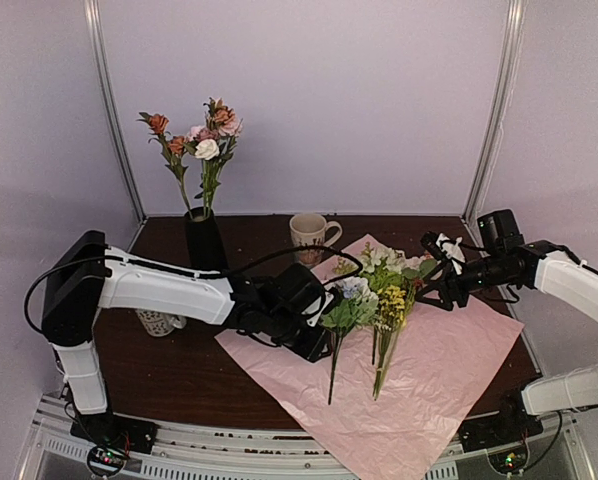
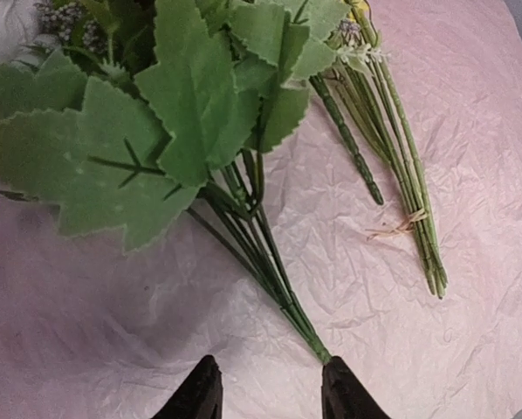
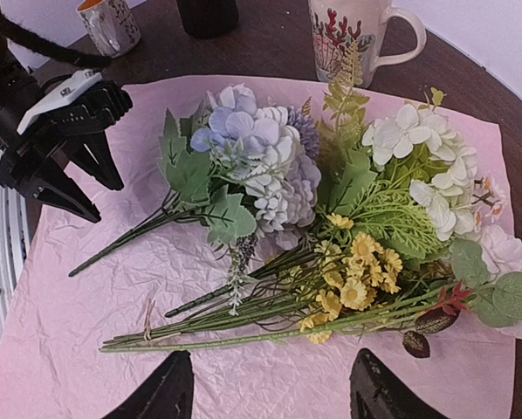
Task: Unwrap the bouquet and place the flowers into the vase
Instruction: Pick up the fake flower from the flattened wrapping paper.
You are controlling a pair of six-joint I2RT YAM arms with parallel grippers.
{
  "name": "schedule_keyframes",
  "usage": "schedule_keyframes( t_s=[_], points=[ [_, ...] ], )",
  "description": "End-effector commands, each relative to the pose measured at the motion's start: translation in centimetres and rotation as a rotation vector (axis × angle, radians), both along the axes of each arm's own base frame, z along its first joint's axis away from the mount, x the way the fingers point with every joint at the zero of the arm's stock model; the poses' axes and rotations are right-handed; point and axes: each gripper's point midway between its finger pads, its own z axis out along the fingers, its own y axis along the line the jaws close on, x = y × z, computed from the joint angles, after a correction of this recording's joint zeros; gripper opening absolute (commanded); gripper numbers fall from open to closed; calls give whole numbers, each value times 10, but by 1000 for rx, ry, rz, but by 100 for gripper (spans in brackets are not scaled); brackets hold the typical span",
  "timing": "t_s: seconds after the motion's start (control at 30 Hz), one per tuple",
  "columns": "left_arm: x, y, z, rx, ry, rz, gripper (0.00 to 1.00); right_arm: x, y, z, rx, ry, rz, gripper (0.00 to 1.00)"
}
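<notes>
On pink paper (image 1: 449, 370) the flowers (image 1: 379, 300) lie near-to-far, stems nearest, blooms farthest; left hand (image 2: 265, 393), right hand (image 3: 270, 393) both apart, empty.

Crinkled, matt lilac-pink paper (image 3: 69, 349) carries artificial-looking flowers (image 3: 270, 175) with soft, cloth-like petals and ribbed, plastic-looking green stems (image 2: 270, 262). The dark brown wood-look table (image 3: 270, 44) shows a slight sheen. The cream mug (image 3: 348, 35) is glossy glazed, the vase (image 1: 205, 245) matt black.

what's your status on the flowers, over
Left hand open at lavender bunch stems, right hand open above. Flowers loose on flat paper, some in vase. Nothing blocking.
</notes>
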Motion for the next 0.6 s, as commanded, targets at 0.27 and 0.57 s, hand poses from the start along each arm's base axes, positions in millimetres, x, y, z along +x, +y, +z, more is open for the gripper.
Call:
schedule_keyframes(
  t_s=[0.27,0.57],
  points=[
    [8,-29,-16,0,22,42,41,5,-1,11,1,-34,-11,62],
    [30,-38,-29,31,30,105,32,4,-2,12,1,-39,-11,62]
  ],
)
